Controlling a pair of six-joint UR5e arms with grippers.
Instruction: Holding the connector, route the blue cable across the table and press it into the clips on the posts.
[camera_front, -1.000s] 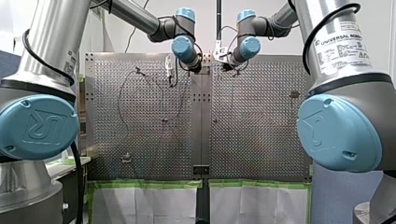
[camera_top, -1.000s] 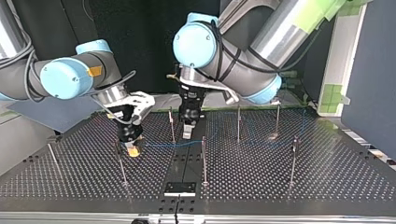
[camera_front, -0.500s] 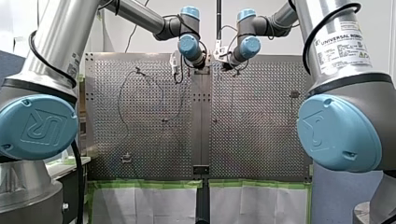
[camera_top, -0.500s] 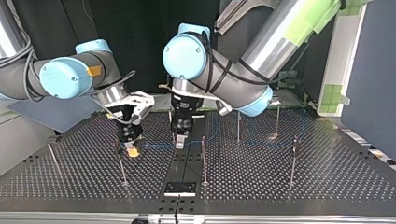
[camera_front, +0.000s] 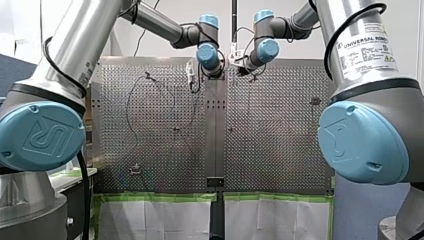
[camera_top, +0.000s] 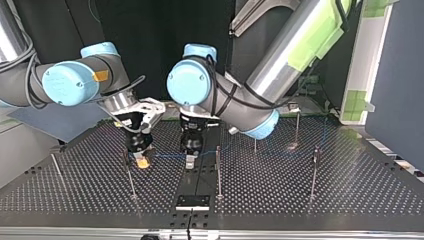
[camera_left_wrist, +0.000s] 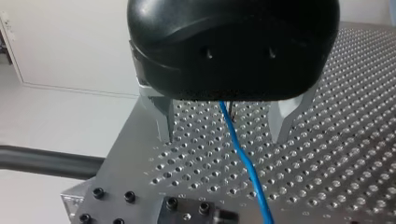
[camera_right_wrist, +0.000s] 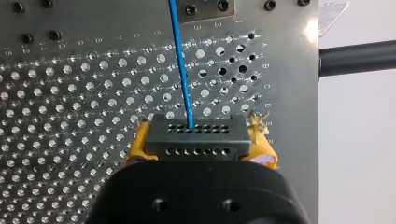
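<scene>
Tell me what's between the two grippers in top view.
Only a short run of blue cable, from the connector in my right gripper toward my left gripper, over perforated table. The top view shows nothing else in that gap.

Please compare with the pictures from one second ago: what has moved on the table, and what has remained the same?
My left gripper moved toward the top view's left, closer to my right gripper; its open fingers now straddle the blue cable. No grasp visibly changed. My right gripper stayed in place, shut on the connector; the posts did not move.
</scene>
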